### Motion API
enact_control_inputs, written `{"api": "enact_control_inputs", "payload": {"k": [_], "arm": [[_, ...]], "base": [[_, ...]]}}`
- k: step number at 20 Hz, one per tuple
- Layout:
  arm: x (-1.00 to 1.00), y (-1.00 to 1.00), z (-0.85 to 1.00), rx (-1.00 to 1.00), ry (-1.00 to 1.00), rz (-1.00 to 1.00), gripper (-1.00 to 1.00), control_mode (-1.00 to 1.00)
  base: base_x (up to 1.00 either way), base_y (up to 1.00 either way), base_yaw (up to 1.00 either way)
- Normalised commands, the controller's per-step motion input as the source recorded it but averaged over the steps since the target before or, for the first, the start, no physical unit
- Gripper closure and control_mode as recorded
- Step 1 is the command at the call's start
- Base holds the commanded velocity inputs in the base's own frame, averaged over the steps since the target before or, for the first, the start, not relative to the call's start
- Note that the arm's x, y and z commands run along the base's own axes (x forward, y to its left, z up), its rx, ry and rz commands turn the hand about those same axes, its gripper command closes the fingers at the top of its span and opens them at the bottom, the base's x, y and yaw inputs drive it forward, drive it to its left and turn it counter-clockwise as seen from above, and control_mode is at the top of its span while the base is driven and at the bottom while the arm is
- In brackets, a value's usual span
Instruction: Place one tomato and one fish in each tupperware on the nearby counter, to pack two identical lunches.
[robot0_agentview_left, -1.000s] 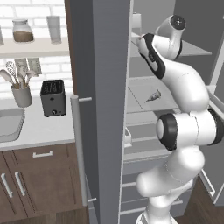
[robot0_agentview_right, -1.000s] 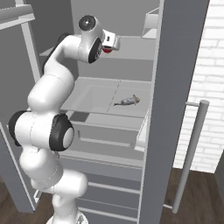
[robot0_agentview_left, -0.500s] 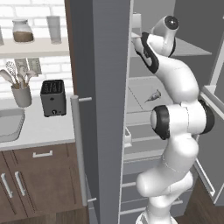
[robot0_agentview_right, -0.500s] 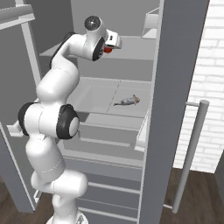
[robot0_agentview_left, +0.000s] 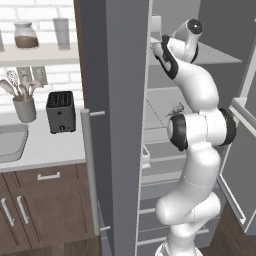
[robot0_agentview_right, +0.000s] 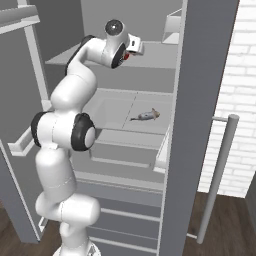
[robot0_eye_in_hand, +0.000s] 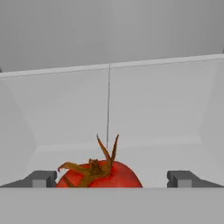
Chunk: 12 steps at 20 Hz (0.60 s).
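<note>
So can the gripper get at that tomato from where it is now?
Probably yes. In the hand view the tomato sits between the open fingertips of the gripper, on the fridge shelf, with nothing in the way.

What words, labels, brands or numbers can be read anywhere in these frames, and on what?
None: no readable text in any view.
The toaster, the jar on the wall shelf, the fridge door and the tomato between the claw fingers all carry no print.
</note>
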Motion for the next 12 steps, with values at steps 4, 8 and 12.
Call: {"api": "enact_control_inputs", "payload": {"k": [4,8,12], "arm": [[0.18,-0.01,-0.36,0.00,0.01,0.01,1.00,-1.00],[0.02,0.00,-0.49,0.00,0.08,0.00,1.00,-1.00],[-0.04,0.00,-0.62,-0.01,0.06,0.00,1.00,-1.00]], "base": [[0.00,0.00,0.00],[0.00,0.00,0.00],[0.00,0.00,0.00]]}}
